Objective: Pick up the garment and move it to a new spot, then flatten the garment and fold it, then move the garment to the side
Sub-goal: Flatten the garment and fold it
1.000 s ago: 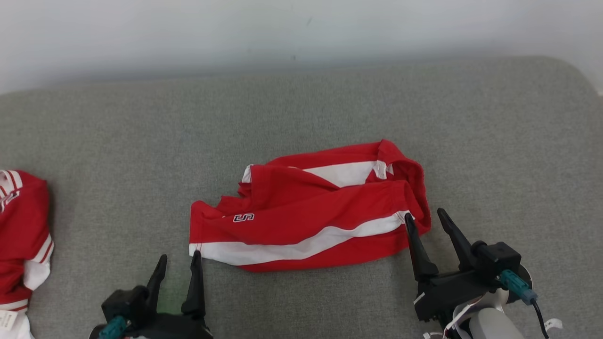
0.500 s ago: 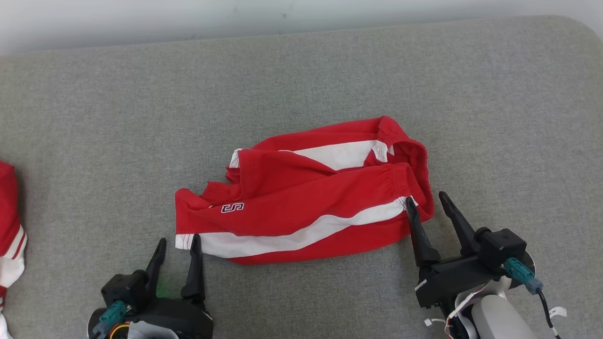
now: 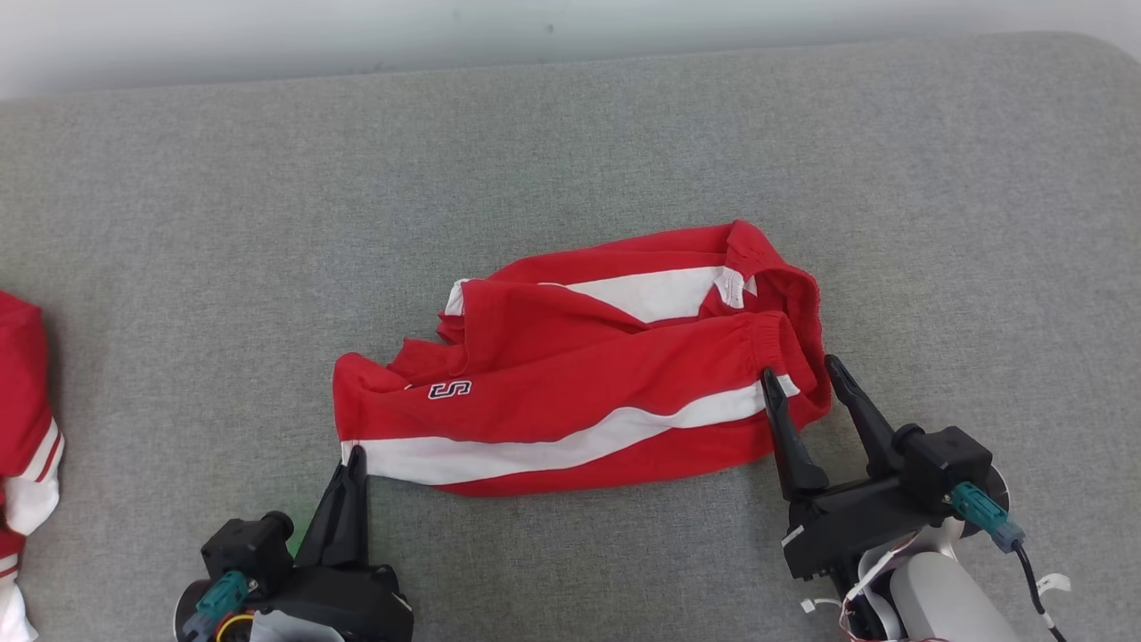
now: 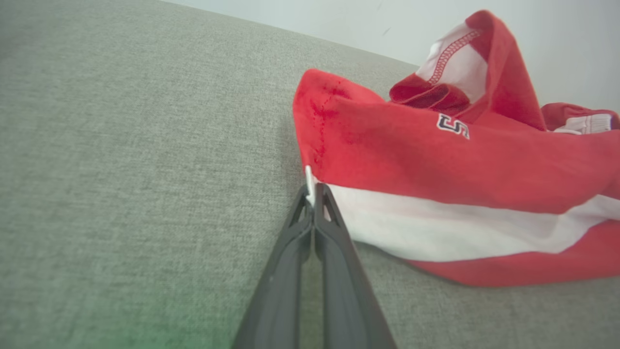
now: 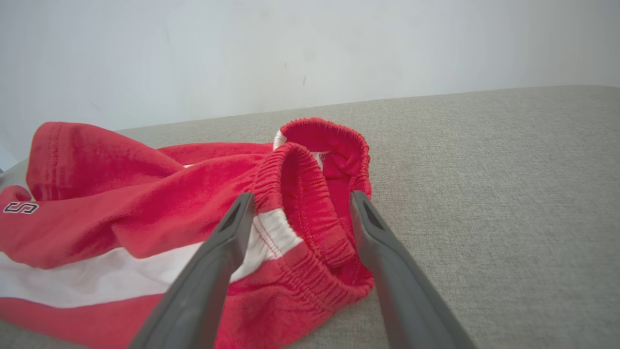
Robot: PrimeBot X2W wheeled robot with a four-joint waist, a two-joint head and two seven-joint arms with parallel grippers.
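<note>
With left hand [image 3: 355, 453] clenched on just the hem corner of shorts [image 3: 579, 392], rumpled mid-surface [image 3: 570, 143]; might slip free on lifting, so thin a bite; with right hand [image 3: 799, 367] spread astride the waistband [image 5: 302, 194], grasping nothing; could close on one layer only, leaving shorts twisted or dragging.

the left gripper [image 3: 355, 456] and right gripper [image 3: 800, 373] are black with tapered fingers [image 3: 784, 432], teal plugs [image 3: 972, 508], pale forearm [image 3: 936, 606]
</note>
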